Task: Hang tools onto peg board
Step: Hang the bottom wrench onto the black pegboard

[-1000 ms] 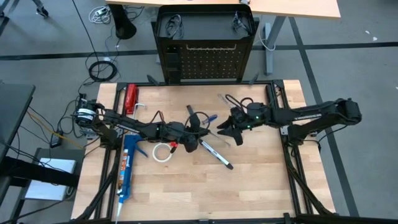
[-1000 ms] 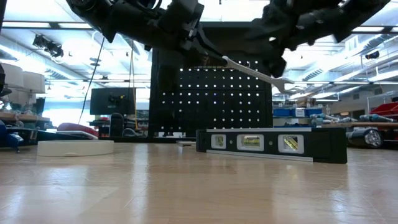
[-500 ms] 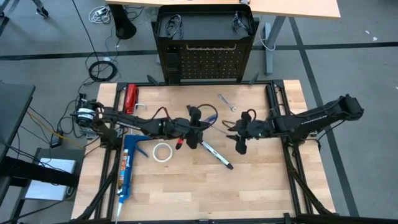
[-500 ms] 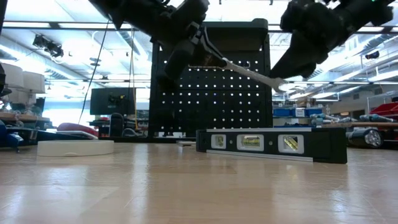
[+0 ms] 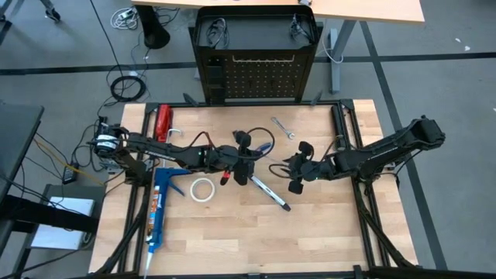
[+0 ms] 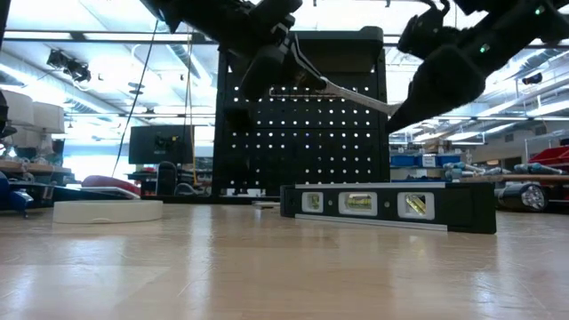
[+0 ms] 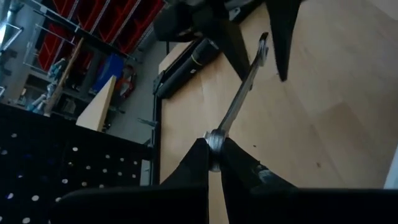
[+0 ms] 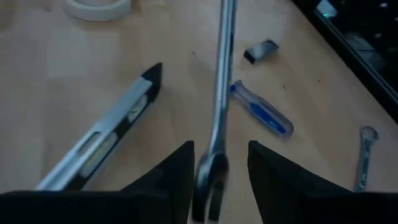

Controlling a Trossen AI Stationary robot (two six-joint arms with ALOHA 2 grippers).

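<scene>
Silver wrench (image 8: 219,93); blue-handled screwdriver (image 8: 261,116); white tape roll (image 5: 203,189).

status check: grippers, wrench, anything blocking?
Left gripper shut on wrench, held above table. Right gripper open around its free end, not clamped. Level lies below; peg board behind, unobstructed.

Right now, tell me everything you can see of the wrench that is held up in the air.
The wrench is a slim, bright silver metal bar with an open-jawed head at one end. The left gripper is shut on its other end and holds it off the wooden table, tilted, well above the level. Its open-jawed head lies between the right gripper's parted fingers; whether they touch it is unclear. The peg board stands behind it.
</scene>
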